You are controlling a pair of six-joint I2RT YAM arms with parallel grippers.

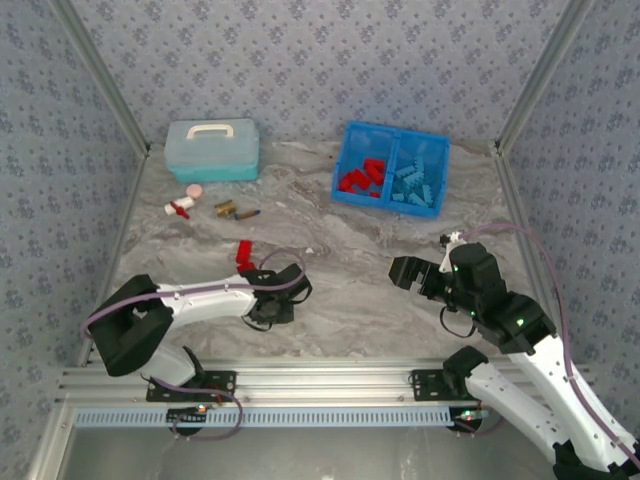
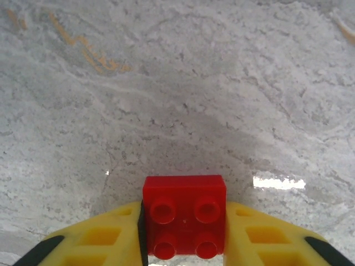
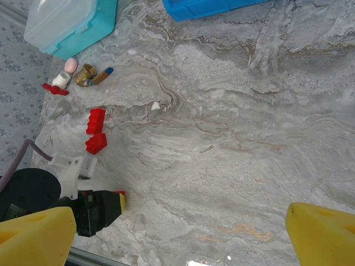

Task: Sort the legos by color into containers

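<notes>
Left gripper (image 2: 184, 246): mine, clamped tight on 1 red 4-stud brick (image 2: 184, 213), low over marble table (image 2: 166, 83). Right gripper (image 3: 180, 233): fingers spread wide, empty. 2 loose red bricks (image 3: 95, 121) on table beside left arm. Blue tray (image 1: 342, 160) far side: reds in left compartment, light blues in right.

A grey marbled tabletop (image 1: 370, 290) sits between blue-grey patterned walls (image 1: 320, 60); aluminium rails (image 1: 320, 385) run along its near edge.
</notes>
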